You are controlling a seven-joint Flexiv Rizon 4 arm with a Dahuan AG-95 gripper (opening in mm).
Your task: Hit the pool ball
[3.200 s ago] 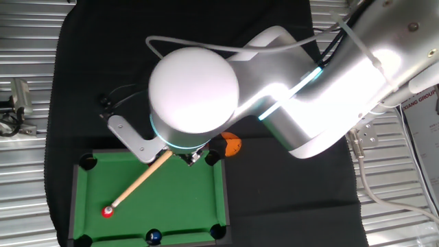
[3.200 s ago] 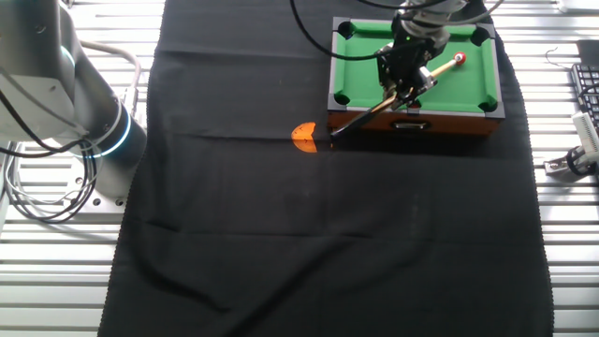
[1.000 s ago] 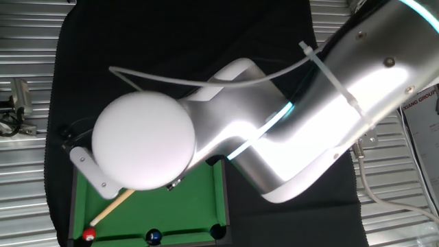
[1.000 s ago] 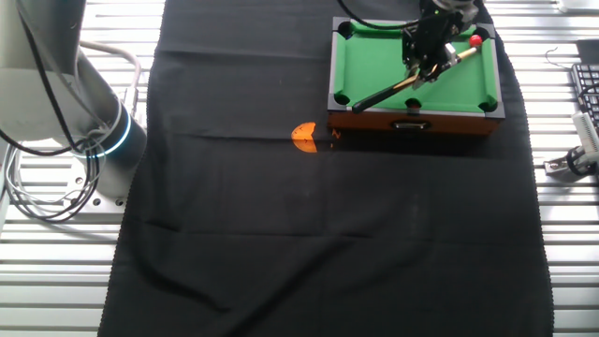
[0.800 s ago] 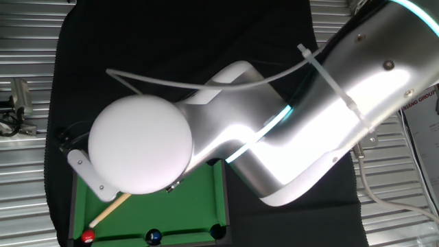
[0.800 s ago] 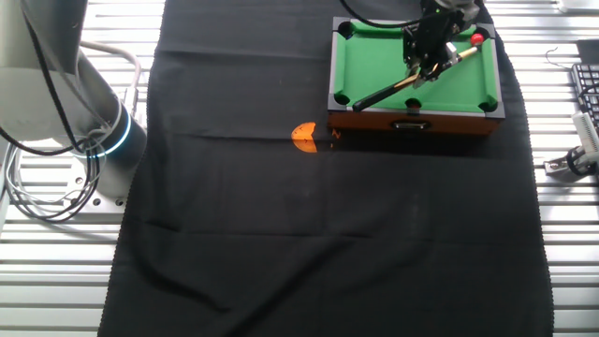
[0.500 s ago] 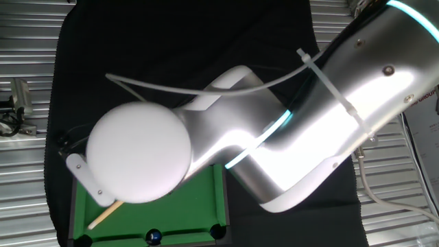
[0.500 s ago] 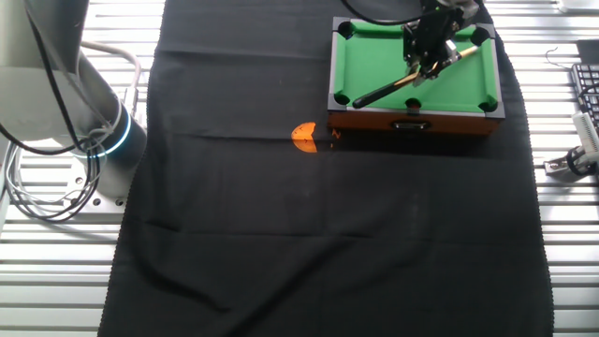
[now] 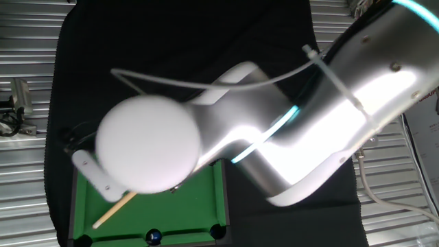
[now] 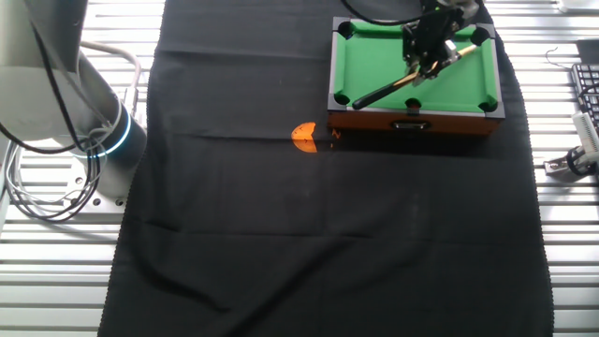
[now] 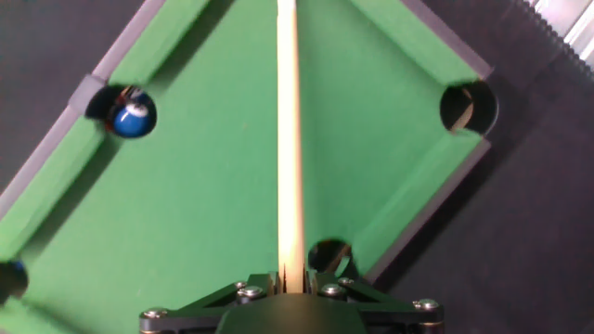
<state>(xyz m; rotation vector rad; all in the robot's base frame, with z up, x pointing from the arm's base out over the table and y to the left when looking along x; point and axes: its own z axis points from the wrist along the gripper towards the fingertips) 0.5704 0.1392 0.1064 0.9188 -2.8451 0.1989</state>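
The red pool ball shows in no view. My gripper (image 10: 426,51) hangs over the small green pool table (image 10: 412,112) and is shut on a wooden cue stick (image 10: 402,81). In the hand view the cue (image 11: 286,139) runs straight up from between my gripper's (image 11: 288,278) shut fingers, across the felt toward the far corner. In one fixed view the cue (image 9: 113,209) sticks out from under the arm's white joint and points at the table's near left corner pocket (image 9: 82,240). The arm hides the gripper there.
A dark blue ball (image 11: 130,116) sits at a side pocket; it also shows in one fixed view (image 9: 154,237). An orange disc (image 10: 304,136) lies on the black cloth left of the table. The robot base (image 10: 56,94) stands far left, and a keyboard (image 10: 585,84) lies at the right edge.
The red ball was by the corner pocket at the cue's tip one second ago and has vanished from view. The cue has drawn back slightly from that corner since.
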